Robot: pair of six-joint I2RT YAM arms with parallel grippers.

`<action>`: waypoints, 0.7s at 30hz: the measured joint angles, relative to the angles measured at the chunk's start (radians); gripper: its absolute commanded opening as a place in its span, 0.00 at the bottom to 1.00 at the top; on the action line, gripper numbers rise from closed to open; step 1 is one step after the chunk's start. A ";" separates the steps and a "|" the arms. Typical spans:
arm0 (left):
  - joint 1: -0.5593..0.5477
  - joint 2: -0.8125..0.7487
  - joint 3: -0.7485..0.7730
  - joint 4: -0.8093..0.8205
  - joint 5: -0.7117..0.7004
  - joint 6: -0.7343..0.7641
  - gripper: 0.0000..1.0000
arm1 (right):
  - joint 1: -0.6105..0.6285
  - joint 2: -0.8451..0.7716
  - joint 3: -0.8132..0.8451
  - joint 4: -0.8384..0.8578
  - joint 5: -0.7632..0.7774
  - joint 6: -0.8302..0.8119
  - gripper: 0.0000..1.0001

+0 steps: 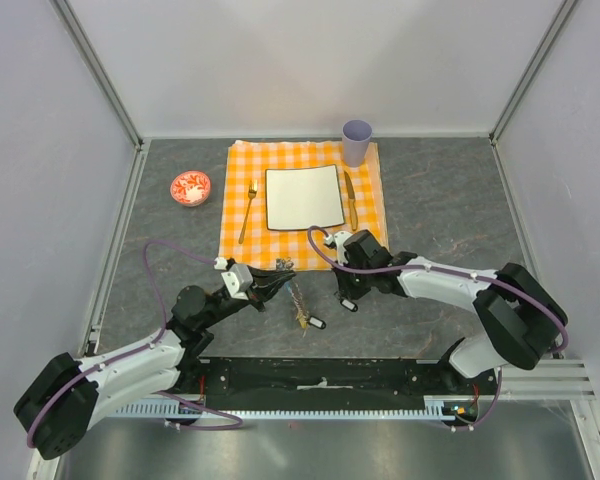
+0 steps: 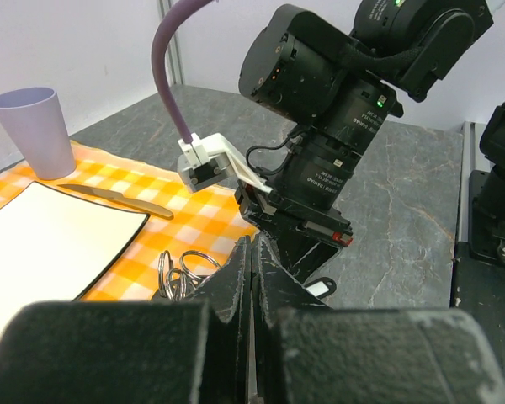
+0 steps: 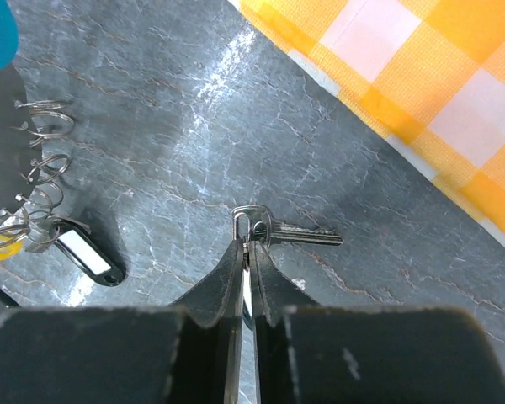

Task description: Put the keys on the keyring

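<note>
A silvery key [image 3: 293, 234], plain only in the right wrist view, is lying flat at the tips of the right gripper [image 3: 247, 246]; whether it is being pinched, I cannot tell. The left wrist view is showing the left gripper [image 2: 252, 249] clenched, with rings [image 2: 182, 271] just left of it.

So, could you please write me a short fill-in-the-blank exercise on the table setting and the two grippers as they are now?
1. The lilac cup stands at the far ____ corner of the checked cloth.
2. The gold fork lies to the ____ of the white plate.
3. The key in front of the right gripper lies on the bare ____, not on the cloth.
4. The left gripper has its jaws ____.

Missing words: right; left; table; shut.
</note>
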 measured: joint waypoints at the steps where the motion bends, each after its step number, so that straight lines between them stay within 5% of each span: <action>1: 0.000 0.001 0.000 0.000 0.001 0.000 0.02 | 0.000 -0.009 -0.003 -0.001 0.000 0.001 0.15; 10: 0.000 0.001 0.000 0.002 0.005 0.000 0.02 | 0.000 -0.024 -0.020 0.004 -0.002 0.017 0.21; 17: 0.000 0.008 0.000 0.003 0.022 0.000 0.02 | 0.000 -0.074 -0.024 -0.001 0.003 0.029 0.41; 21: 0.000 0.009 0.000 0.006 0.032 0.000 0.02 | 0.000 -0.162 -0.024 -0.005 0.024 0.022 0.44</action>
